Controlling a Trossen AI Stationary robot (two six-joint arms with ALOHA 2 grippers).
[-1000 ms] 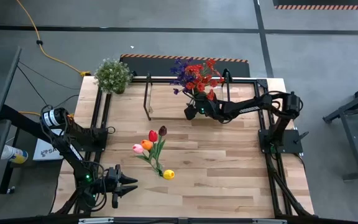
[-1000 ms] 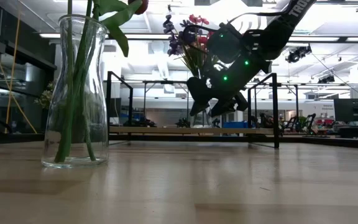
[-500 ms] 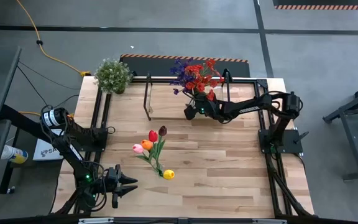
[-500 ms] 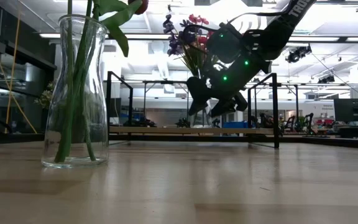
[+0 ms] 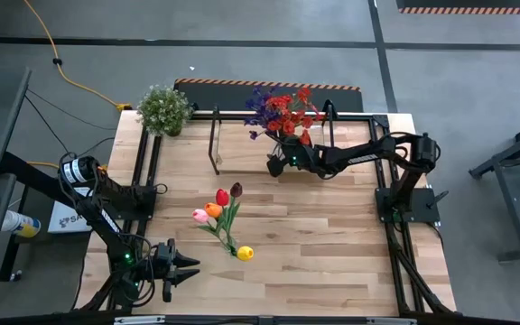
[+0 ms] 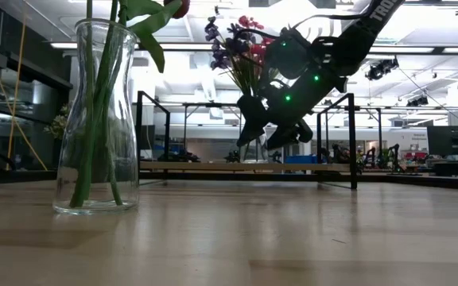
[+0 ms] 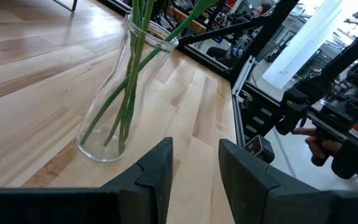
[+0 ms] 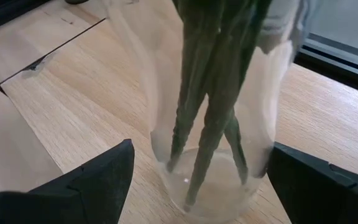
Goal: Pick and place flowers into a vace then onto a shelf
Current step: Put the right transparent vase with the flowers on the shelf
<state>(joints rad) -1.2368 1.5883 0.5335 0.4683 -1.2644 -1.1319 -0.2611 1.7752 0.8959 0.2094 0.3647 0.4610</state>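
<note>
Your right gripper [image 8: 194, 180] is sitting at the shelf [image 5: 242, 167] at the far side of the desk [image 5: 332, 262], its jaws spread wide on either side of a clear vase [image 8: 229, 124] — the fingers [image 8: 86, 180] are standing off the glass, not pressing it. That vase is standing on the shelf board, carrying the red and purple sprays [image 5: 283, 110]. You are keeping your left gripper [image 7: 194, 168] low at the near left corner of the desk, jaws partly open and holding nothing, looking at a second glass vase [image 7: 126, 93] in mid-desk — the one with the tulips [image 5: 219, 209]. A bushy potted plant [image 5: 164, 108] is sitting at the far left corner.
</note>
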